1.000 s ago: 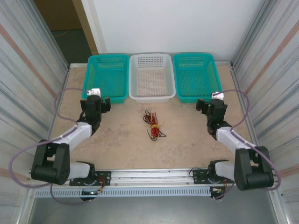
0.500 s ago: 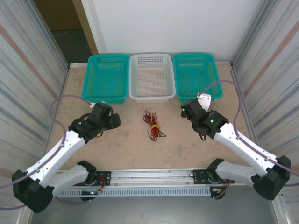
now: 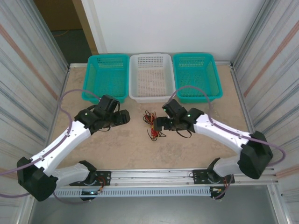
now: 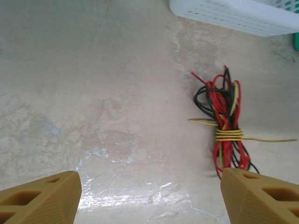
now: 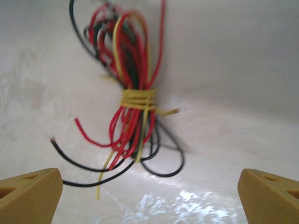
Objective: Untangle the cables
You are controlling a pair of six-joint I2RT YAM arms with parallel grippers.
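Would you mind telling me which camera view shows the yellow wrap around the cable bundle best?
The right wrist view: the wrap sits large and central, though slightly blurred. The left wrist view shows it smaller but sharper; the top view gives a yellow speck.

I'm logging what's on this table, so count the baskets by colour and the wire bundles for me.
Teal perforated plastic baskets: 2
White perforated plastic basket: 1
Bundle of thin red, black and yellow cables: 1
Total: 4
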